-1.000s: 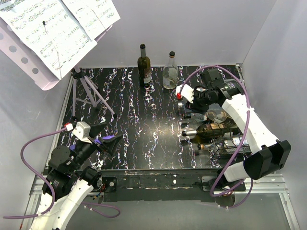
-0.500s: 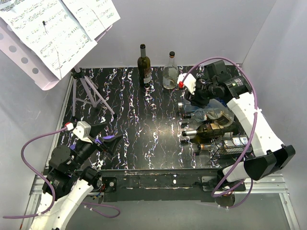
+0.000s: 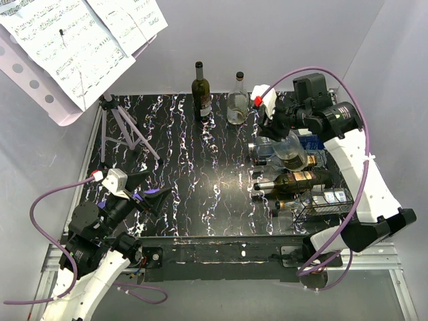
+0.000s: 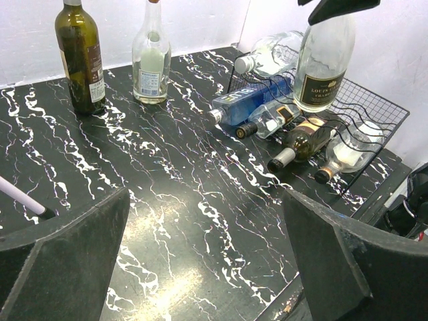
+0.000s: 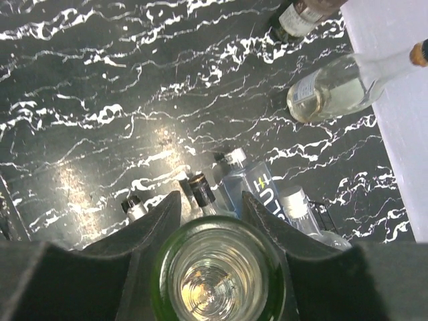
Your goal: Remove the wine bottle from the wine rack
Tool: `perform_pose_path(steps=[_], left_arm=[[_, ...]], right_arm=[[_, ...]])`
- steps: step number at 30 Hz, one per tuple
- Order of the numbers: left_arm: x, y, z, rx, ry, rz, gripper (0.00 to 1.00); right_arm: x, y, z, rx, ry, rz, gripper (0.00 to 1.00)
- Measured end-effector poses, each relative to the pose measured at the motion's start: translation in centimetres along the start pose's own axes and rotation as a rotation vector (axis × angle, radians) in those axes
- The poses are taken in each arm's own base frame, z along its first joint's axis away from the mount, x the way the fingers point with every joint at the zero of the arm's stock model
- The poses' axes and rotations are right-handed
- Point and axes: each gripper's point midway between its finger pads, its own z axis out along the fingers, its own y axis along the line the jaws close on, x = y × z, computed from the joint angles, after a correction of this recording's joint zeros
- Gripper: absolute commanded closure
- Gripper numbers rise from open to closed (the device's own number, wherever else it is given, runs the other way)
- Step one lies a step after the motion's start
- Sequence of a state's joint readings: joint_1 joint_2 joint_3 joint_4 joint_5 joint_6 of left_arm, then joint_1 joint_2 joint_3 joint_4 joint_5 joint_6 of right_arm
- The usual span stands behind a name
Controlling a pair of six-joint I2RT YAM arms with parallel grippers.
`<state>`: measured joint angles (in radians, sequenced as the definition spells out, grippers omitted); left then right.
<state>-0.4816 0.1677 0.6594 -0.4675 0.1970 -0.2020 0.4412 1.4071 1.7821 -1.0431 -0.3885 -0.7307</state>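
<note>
My right gripper (image 3: pixel 281 130) is shut on a clear wine bottle (image 3: pixel 290 150) and holds it upright in the air above the wine rack (image 3: pixel 322 204), a black wire frame at the table's right. In the left wrist view the bottle (image 4: pixel 326 60) hangs clear of the rack (image 4: pixel 378 110). In the right wrist view its round neck (image 5: pixel 217 274) sits between my fingers (image 5: pixel 154 221). Several bottles still lie on the rack, among them a blue one (image 3: pixel 304 142) and a dark one (image 3: pixel 294 180). My left gripper (image 3: pixel 150 187) is open and empty over the near left of the table.
A dark bottle (image 3: pixel 200 90) and a clear bottle (image 3: pixel 237 100) stand upright at the back of the table. A purple music stand with sheet music (image 3: pixel 67 53) rises at the back left on tripod legs (image 3: pixel 127 130). Grey walls close in the sides.
My right gripper has risen and moved back with the clear bottle, lifting it off the rack and tipping it upright. The left arm has not moved.
</note>
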Motion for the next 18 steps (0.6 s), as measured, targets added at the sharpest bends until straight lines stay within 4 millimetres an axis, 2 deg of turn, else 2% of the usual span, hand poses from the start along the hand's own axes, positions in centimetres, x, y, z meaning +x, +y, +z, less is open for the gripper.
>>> perform_pose_path(steps=[7,12,18], left_arm=[[0.0,0.0,0.0,0.000,0.000,0.000,0.02],[0.0,0.0,0.0,0.000,0.000,0.000,0.02],[0.0,0.0,0.0,0.000,0.000,0.000,0.02]], right_arm=[[-3.0,-0.5,-0.7,0.028,-0.116,0.047,0.99],[-5.3,-1.4,-0.9,0.108,-0.268,0.112,0.99],[-7.1,-3.4,0.5,0.217,-0.453,0.244,0.99]])
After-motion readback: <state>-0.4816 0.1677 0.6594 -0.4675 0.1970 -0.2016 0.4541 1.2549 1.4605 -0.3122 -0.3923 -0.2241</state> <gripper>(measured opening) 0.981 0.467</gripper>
